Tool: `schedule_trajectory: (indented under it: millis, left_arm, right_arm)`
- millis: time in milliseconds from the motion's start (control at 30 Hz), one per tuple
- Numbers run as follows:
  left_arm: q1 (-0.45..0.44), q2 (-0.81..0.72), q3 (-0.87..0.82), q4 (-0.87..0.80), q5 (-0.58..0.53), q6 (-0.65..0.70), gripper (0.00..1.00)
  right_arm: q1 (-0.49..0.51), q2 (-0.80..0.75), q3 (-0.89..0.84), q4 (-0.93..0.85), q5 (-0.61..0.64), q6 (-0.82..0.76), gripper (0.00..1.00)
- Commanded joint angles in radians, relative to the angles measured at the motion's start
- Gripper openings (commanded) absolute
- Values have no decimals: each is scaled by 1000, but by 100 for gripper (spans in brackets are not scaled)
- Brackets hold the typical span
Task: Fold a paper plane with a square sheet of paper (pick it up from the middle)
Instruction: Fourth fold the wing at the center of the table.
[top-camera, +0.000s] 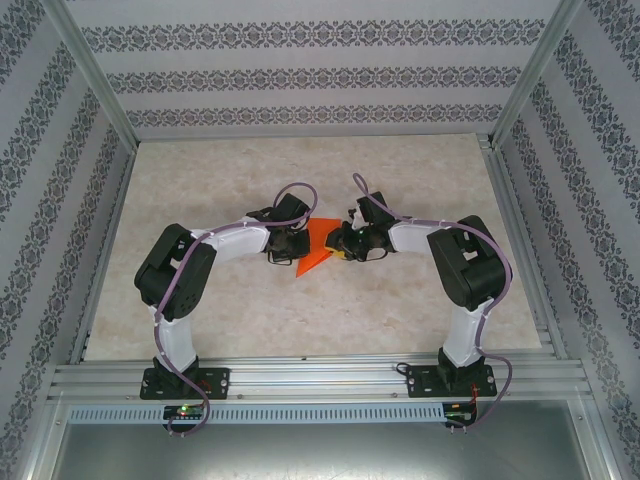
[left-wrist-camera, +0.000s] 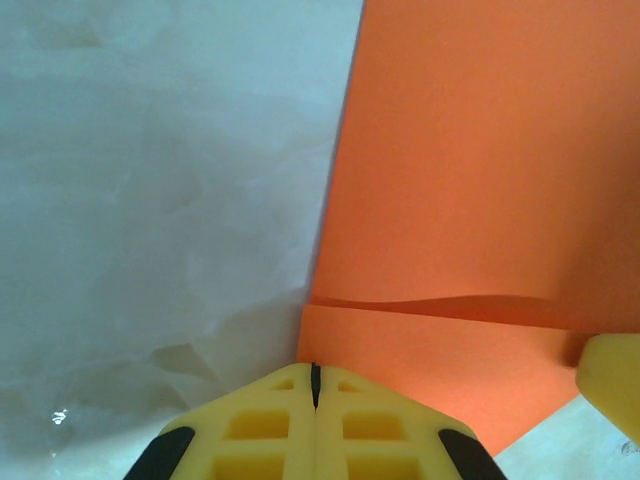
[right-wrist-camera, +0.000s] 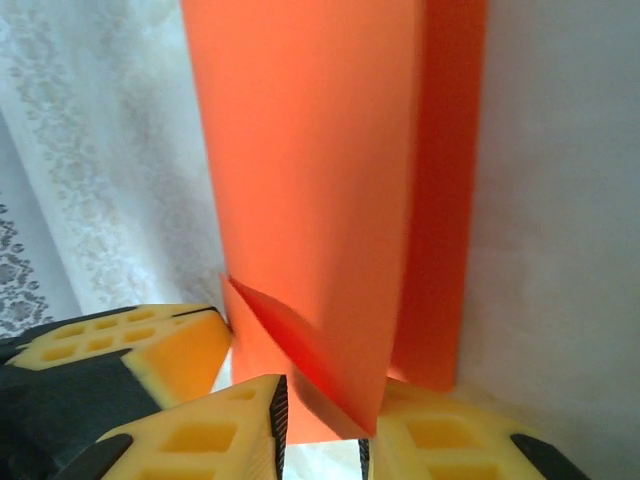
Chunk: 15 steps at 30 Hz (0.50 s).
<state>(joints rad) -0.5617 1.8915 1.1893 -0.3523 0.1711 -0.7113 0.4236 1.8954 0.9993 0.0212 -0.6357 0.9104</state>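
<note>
The square sheet of paper (top-camera: 316, 246) is bright orange-red, partly folded, and lies on the table between my two grippers. My left gripper (left-wrist-camera: 315, 372) is shut, its yellow tips meeting at the paper's (left-wrist-camera: 480, 200) left edge, just below a raised crease. My right gripper (right-wrist-camera: 322, 440) has its jaws apart around the near end of the paper (right-wrist-camera: 310, 170), where a folded flap stands up between the fingers. In the top view the left gripper (top-camera: 288, 246) and the right gripper (top-camera: 347, 243) face each other across the sheet.
The pale marbled tabletop (top-camera: 250, 180) lies inside patterned walls and metal frame rails (top-camera: 300, 378). One finger of the right gripper (left-wrist-camera: 612, 385) shows at the paper's right corner, and the left gripper's finger (right-wrist-camera: 150, 350) sits close beside the right one.
</note>
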Motion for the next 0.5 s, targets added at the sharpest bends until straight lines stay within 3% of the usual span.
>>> schedule_trajectory:
  millis: [0, 200, 467]
  left_arm:
    - [-6, 11, 26, -36, -12, 16, 3]
    - [0, -26, 4, -27, -14, -2, 14]
    - [9, -140, -73, -6, -28, -2, 45]
  right_arm:
    - [10, 18, 7, 68, -42, 32, 26]
    - [10, 42, -4, 151, -87, 72, 22]
    - [12, 34, 6, 101, -64, 49, 5]
